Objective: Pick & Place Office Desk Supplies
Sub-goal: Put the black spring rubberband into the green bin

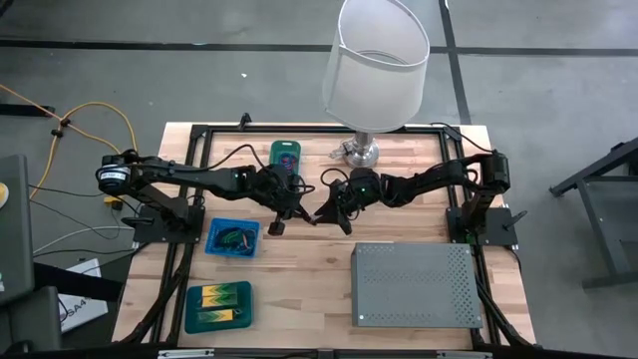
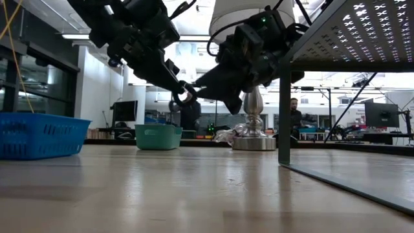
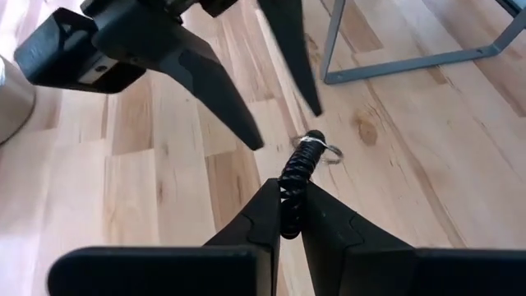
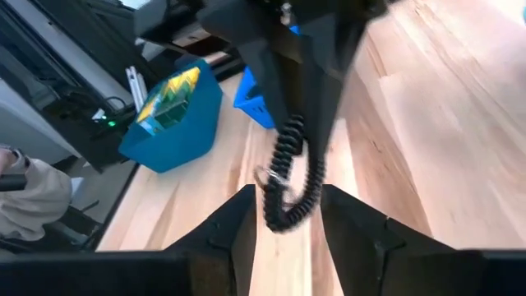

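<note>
Both arms reach in over the middle of the table, and their grippers meet nose to nose above it. The left gripper (image 3: pixel 289 215) is pinched closed, and the right gripper (image 4: pixel 286 215) stands spread apart facing it.

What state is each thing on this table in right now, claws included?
Left claw: shut on the black coiled loop, above the table.
Right claw: open, fingers either side of the loop's free end.
Black coiled loop: hanging between both claws, a small metal ring on it.
Blue basket: upright, holding some small items.
Teal tray: flat, holding yellow-and-green blocks.
Green bin: upright by the lamp.
Lamp: standing upright.
Grey perforated shelf: standing on its legs.
</note>
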Robot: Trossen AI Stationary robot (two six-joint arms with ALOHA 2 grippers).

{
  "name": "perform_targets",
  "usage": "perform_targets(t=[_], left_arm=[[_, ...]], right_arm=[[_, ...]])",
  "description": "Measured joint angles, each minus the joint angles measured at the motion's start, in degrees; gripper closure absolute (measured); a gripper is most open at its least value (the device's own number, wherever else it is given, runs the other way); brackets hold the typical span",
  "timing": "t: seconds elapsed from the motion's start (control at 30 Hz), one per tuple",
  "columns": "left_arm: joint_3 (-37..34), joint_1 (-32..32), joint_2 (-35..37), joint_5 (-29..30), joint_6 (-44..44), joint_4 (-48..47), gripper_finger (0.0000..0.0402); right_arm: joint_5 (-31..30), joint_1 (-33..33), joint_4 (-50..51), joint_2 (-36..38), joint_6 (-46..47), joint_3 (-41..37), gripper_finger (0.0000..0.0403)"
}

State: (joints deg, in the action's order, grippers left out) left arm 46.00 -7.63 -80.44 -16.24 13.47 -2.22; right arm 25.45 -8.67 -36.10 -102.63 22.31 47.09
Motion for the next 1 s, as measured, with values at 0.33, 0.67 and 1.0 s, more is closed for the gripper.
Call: perform_targets(t=[0.33, 0.67, 1.0], left_arm=[[0.0, -0.5, 0.0, 24.0, -1.4, -0.8, 0.0373], [0.0, -4.2, 0.0, 44.1, -7.7, -1.0, 0.0373], [0.0, -10.5, 0.0, 43.9, -19.1, -8.9, 0.0373]], right_arm=[[-4.3, -1.7, 8.3, 0.0, -1.5, 0.0, 0.0277], [-4.5, -1.6, 8.8, 0.0, -1.6, 0.0, 0.0277], [-4.4, -1.5, 8.8, 0.0, -1.6, 0.0, 0.0277]])
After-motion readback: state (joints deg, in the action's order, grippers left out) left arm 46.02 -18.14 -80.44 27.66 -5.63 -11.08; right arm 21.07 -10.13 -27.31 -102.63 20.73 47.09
